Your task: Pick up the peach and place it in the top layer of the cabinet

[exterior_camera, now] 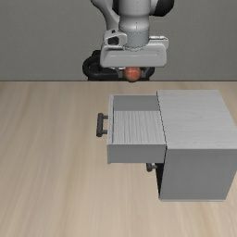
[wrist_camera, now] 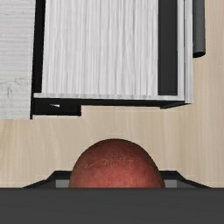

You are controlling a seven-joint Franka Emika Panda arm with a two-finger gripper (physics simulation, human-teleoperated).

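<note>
The reddish peach point(exterior_camera: 134, 74) hangs under my hand, above the table just behind the cabinet. My gripper point(exterior_camera: 134, 71) is shut on it, with a finger on each side. In the wrist view the peach point(wrist_camera: 116, 168) sits round and close between my fingers, and my gripper point(wrist_camera: 116, 180) is closed around it. The grey cabinet point(exterior_camera: 196, 139) stands at the exterior view's right. Its top drawer point(exterior_camera: 137, 153) is pulled out toward the exterior view's left, showing a ribbed pale floor. From the wrist, the open drawer point(wrist_camera: 172, 52) lies just beyond the peach.
A dark handle point(exterior_camera: 102, 123) sticks out from the drawer's front; it also shows in the wrist view as the handle point(wrist_camera: 199, 31). A small dark knob point(exterior_camera: 148, 168) shows low on the cabinet. Bare wooden table point(exterior_camera: 46, 157) spreads around the cabinet.
</note>
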